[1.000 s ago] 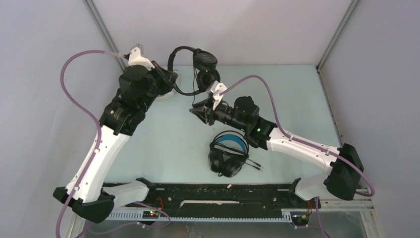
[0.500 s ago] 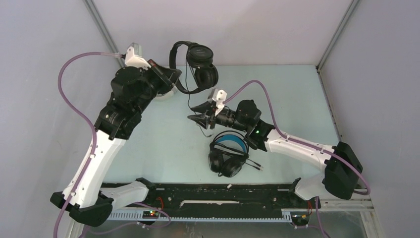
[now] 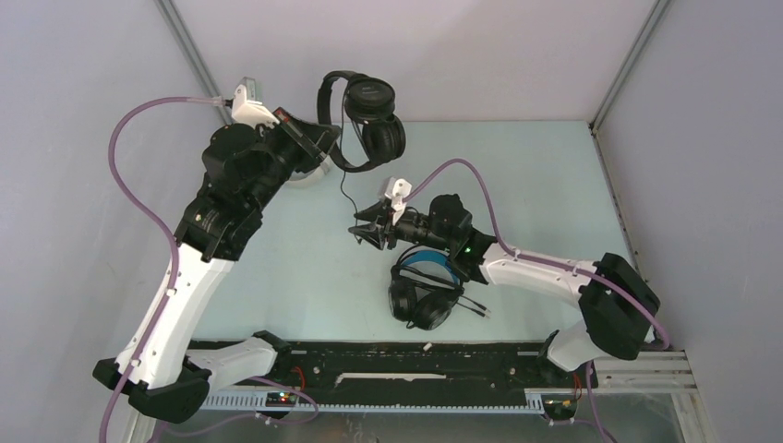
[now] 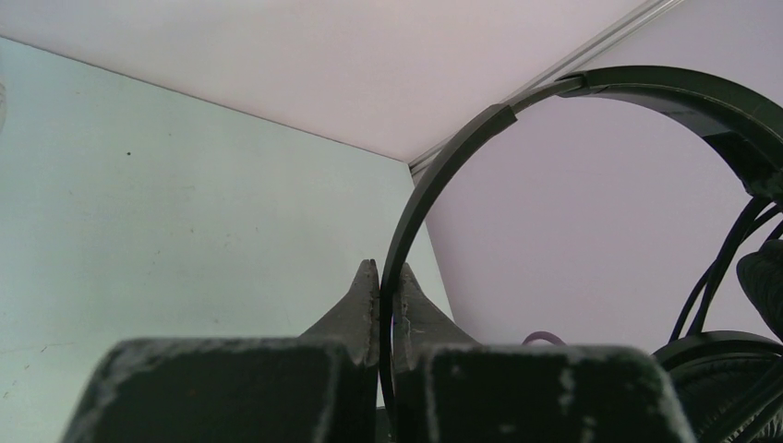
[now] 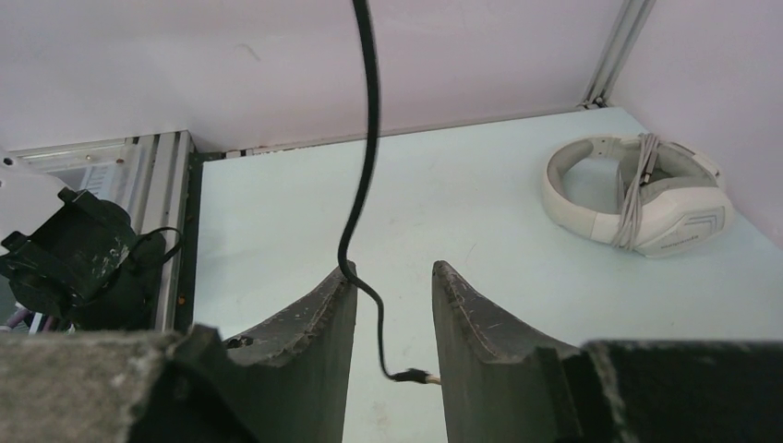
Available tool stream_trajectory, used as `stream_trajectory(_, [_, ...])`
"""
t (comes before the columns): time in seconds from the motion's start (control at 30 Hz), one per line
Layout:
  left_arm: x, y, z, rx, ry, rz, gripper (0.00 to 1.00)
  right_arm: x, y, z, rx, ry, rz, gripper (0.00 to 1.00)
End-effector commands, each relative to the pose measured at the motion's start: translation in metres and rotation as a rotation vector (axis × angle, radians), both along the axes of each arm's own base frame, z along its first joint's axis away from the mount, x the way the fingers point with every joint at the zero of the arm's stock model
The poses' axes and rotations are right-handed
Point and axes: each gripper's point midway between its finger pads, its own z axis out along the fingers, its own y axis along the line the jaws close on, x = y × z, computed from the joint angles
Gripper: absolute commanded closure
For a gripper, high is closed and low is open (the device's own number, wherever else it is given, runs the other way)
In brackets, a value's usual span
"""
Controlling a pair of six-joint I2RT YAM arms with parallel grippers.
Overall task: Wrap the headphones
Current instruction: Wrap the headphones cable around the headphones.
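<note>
My left gripper (image 3: 325,140) is shut on the thin headband (image 4: 517,106) of the small black headphones (image 3: 367,115) and holds them in the air near the back wall. Their cord (image 3: 343,189) hangs down. My right gripper (image 3: 363,231) is open, and the cord's lower end (image 5: 369,138) and plug (image 5: 411,376) hang between its fingers. The bulky black pair with the blue-lined headband (image 3: 425,284) lies on the table under the right arm. The white-grey pair (image 5: 637,194), with its cord wrapped round it, lies at the back left, mostly hidden by the left arm in the top view.
The pale table (image 3: 545,194) is closed in by grey walls at the back and sides. A black rail (image 3: 406,355) runs along the near edge. A black arm base (image 5: 83,258) shows at the left of the right wrist view.
My left gripper has lifted the small black headphones a little higher. My right gripper has moved down, so the hanging cord is now between its open fingers.
</note>
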Motion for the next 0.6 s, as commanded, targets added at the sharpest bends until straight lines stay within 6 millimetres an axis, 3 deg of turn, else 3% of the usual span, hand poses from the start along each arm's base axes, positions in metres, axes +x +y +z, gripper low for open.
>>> stream_trajectory(0.0, [-0.014, 0.001, 0.051, -0.101, -0.121, -0.024, 1.0, 0.008, 0.004, 0.006, 0.044, -0.029, -0.013, 0.62])
stream_trajectory(0.4, [-0.012, 0.0, 0.049, -0.1, -0.119, -0.026, 1.0, 0.001, 0.017, -0.005, 0.105, 0.006, 0.034, 0.61])
stream_trajectory(0.57, [-0.012, 0.001, 0.052, -0.095, -0.123, -0.024, 1.0, 0.006, 0.017, -0.011, 0.098, 0.016, 0.026, 0.78])
